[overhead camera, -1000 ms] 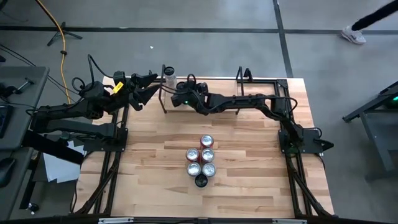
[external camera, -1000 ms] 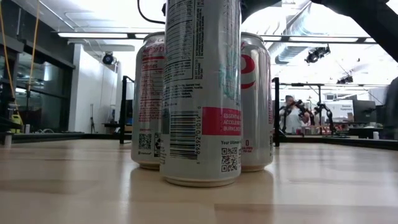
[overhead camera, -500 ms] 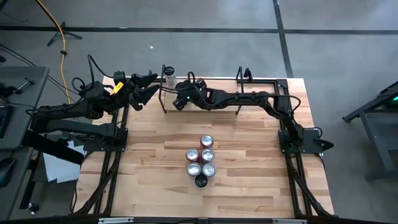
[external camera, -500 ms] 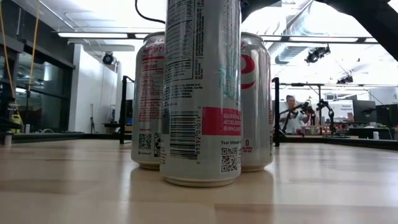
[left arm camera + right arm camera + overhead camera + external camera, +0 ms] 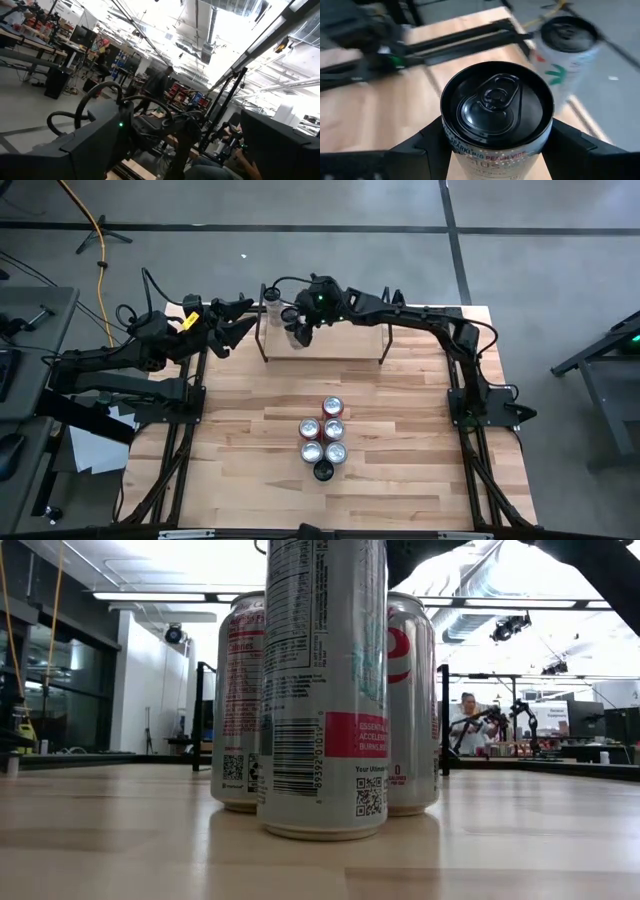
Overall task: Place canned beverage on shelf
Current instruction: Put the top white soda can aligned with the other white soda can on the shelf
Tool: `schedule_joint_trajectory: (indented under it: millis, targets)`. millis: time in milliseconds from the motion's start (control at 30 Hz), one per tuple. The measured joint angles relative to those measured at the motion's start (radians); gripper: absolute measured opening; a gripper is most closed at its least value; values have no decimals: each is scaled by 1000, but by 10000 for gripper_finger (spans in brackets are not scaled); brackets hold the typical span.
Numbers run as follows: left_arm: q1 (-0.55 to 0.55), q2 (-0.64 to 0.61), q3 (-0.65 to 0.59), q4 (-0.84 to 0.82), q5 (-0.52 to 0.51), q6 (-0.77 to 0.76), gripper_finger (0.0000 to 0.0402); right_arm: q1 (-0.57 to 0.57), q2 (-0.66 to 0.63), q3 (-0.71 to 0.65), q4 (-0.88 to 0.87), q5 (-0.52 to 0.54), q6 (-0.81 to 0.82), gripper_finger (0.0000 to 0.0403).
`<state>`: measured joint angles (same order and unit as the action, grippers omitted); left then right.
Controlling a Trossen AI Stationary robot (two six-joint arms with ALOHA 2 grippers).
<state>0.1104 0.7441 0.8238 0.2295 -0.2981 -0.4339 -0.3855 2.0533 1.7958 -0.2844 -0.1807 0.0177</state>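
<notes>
Right tool (image 5: 495,145) grips a sparkling-water can (image 5: 497,107) above the shelf (image 5: 330,352), beside a standing can (image 5: 271,301). Lower vertically, clear of it. Left tool (image 5: 240,315) waits wide.

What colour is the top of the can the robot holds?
Black, lid and pull tab alike, on the white-sided can; clearest in the right wrist view.

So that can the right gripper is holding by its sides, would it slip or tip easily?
The can looks smooth and round, so it could slip or twist between the right gripper fingers. It is tall and narrow, so it would probably tip if set down crooked. The tab looks unopened, so it is likely full and fairly heavy.
</notes>
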Motion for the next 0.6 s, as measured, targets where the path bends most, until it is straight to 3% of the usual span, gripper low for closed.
schedule_joint_trajectory:
  millis: [267,600]
  targets:
    - [0,0,0,0,-3,0,372,6,27,0,50,1,-104,244]
    - [0,0,0,2,-9,-1,372,6,69,-1,104,5,-97,250]
